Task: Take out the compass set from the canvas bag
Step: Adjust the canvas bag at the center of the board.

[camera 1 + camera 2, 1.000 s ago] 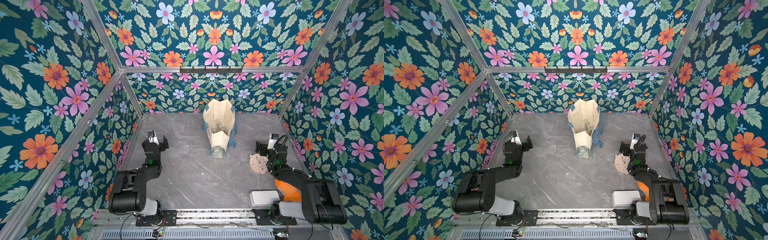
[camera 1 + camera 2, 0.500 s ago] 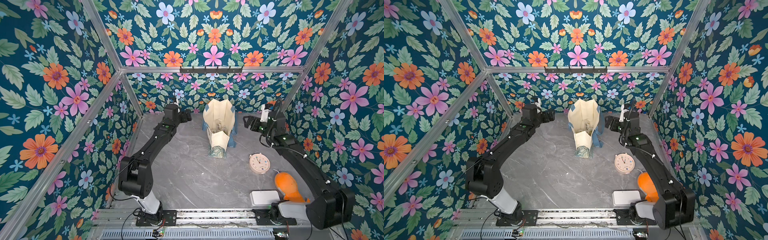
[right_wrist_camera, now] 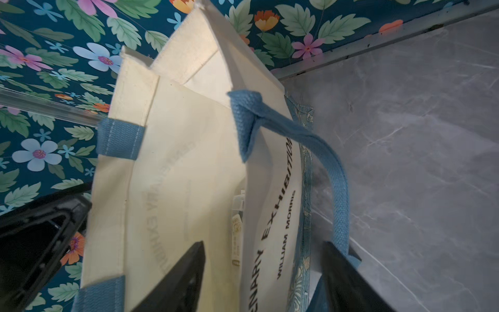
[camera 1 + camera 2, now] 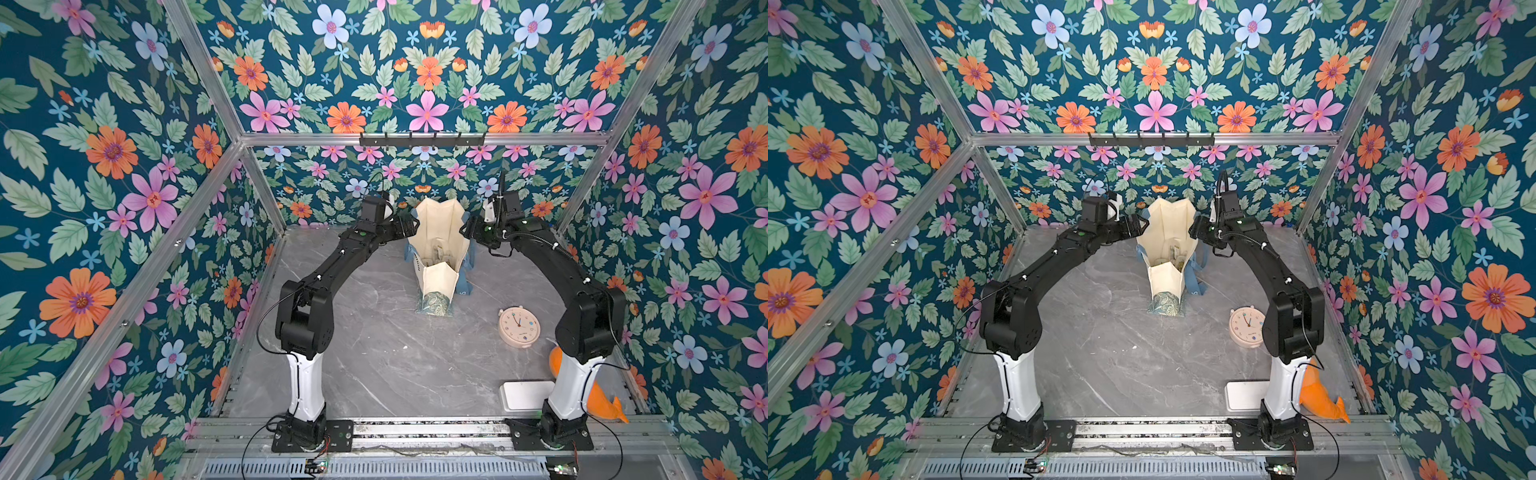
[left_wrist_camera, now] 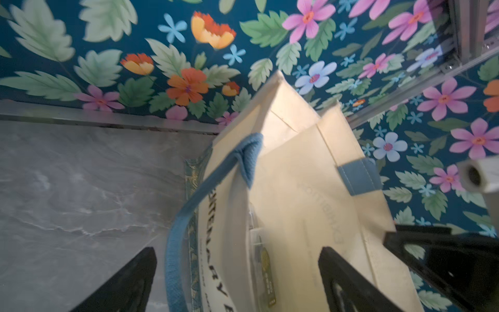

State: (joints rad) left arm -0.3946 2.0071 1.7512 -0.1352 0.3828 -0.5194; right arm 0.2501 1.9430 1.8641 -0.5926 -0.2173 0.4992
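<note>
My left gripper [image 5: 237, 252], jaws wide, straddles one wall of the cream canvas bag with dusty-blue straps [image 4: 434, 216], standing between my hands; my right gripper [image 3: 264, 244] straddles the opposite wall, grip indeterminate. Compass set not yet extracted; a clear packet [image 5: 263, 259], possibly it, lies inside.

Even brightness; wrist views perhaps blurred.

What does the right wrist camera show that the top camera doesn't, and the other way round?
Only the right wrist view: readable black lettering on the canvas bag, WILLIAM MORRIS. Only a top view: the round clock, orange toy, white box, and the left arm and right arm whole. Both: the bag's open mouth, its blue handle, the grey table, and the right gripper at the bag's rim.
</note>
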